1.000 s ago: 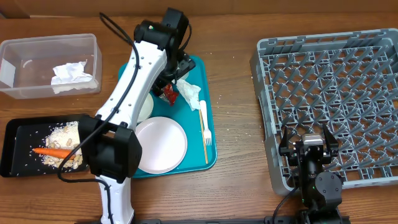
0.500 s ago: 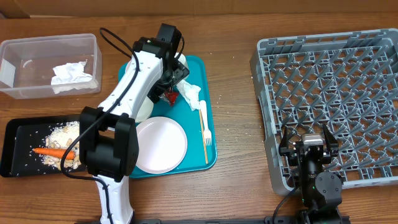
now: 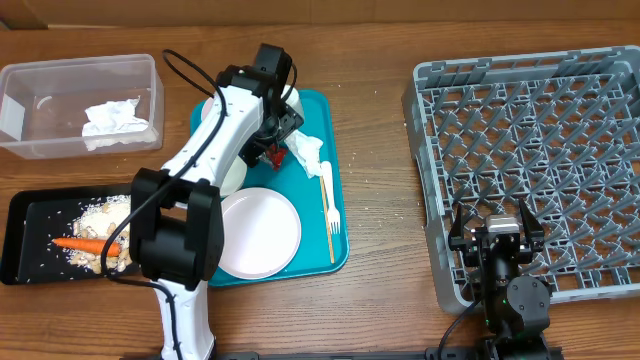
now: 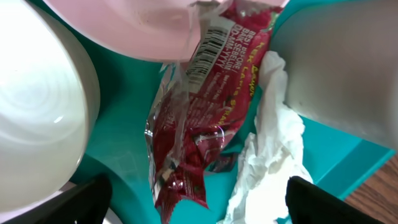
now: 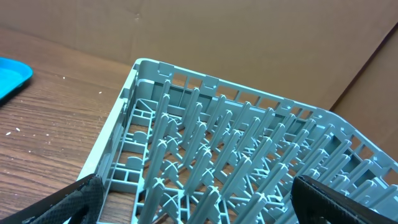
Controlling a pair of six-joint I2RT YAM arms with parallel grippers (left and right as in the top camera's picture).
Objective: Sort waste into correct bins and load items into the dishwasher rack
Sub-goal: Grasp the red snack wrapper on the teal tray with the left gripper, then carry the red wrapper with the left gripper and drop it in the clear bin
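Waste-sorting step: left gripper hovers, jaws spread wide, over the red-and-white wrapper on the teal tray, between a white bowl and crumpled napkin — next, likely descend, pinch the wrapper alone, carry it left to the clear tub.

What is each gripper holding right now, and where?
Nothing. The left gripper is open above the red wrapper, not gripping it; the right gripper is open and empty at the rack.
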